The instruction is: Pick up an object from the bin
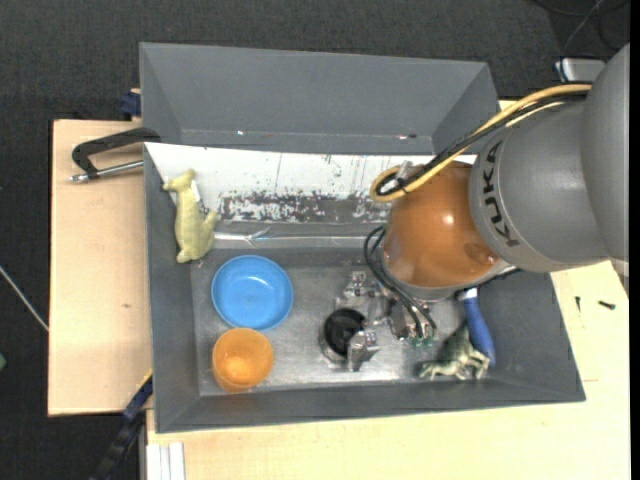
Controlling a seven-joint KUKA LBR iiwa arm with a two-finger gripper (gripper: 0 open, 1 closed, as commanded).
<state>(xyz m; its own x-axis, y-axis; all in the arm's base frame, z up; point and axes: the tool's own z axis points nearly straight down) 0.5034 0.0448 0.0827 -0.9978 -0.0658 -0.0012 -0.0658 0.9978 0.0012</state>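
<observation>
My gripper (368, 320) reaches down into the front middle of the bin, under the arm's orange cover. A small black round thing (342, 329) lies right against its left side, touching the metal parts. To the right of the gripper lies a green toy dinosaur (455, 364) by the front wall. A blue stick-shaped thing (478, 329) lies just above the dinosaur, partly hidden by the arm.
A blue bowl (252, 291) and an orange cup (241, 358) stand at the front left. A pale yellow toy animal (190, 222) leans in the back left corner. The arm covers the bin's right half.
</observation>
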